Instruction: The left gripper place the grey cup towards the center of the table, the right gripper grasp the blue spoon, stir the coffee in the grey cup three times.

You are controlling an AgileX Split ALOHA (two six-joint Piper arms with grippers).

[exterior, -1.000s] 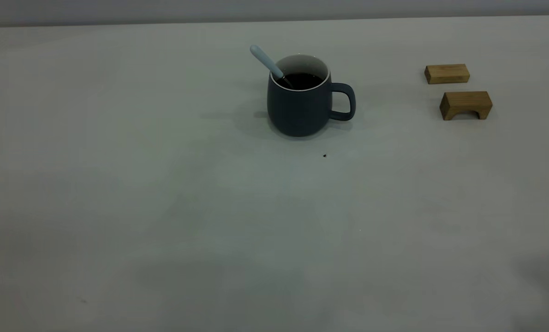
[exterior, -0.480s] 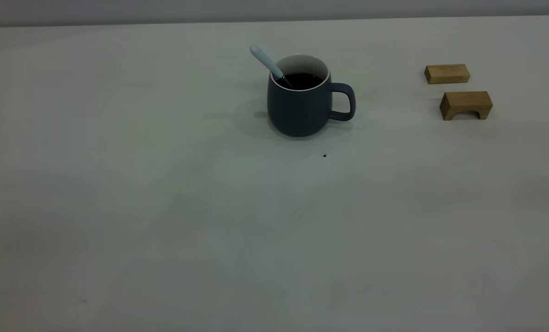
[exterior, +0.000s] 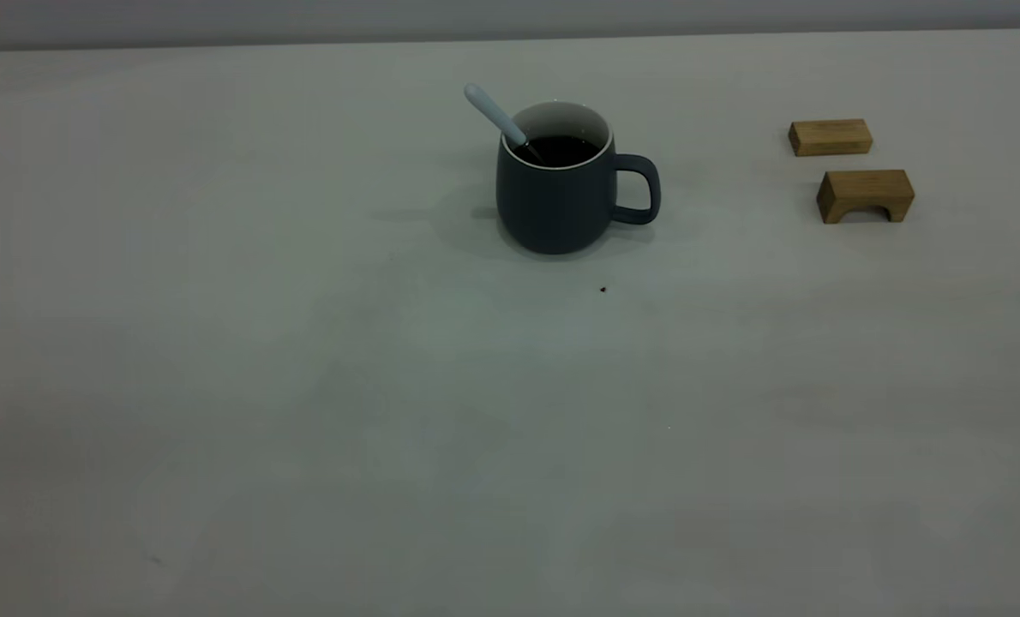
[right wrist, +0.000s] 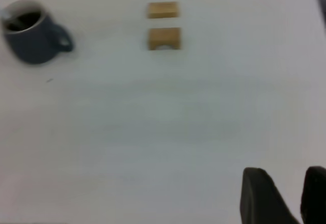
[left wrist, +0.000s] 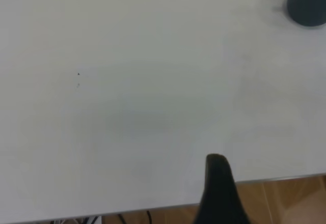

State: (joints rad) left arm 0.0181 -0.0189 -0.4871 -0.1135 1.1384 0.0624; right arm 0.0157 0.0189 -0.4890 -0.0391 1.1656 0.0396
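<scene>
The grey cup (exterior: 553, 201) stands upright on the table (exterior: 390, 386), toward the middle and far side, its handle pointing right. It holds dark coffee (exterior: 563, 151). The blue spoon (exterior: 493, 111) rests in it, handle leaning up and out over the left rim. No gripper appears in the exterior view. In the left wrist view my left gripper (left wrist: 219, 183) is a single black tip over the table's near edge, far from the cup (left wrist: 308, 5). In the right wrist view my right gripper (right wrist: 285, 175) is mostly closed, with nothing visible between its fingers, far from the cup (right wrist: 33, 43).
Two wooden blocks sit at the far right: a flat one (exterior: 830, 137) and an arched one (exterior: 866, 195), also seen as the flat block (right wrist: 163, 9) and arched block (right wrist: 164, 38). A tiny dark speck (exterior: 603, 290) lies just in front of the cup.
A faint shadow at the table's near right corner has faded away. Cup, spoon and blocks have not moved.
</scene>
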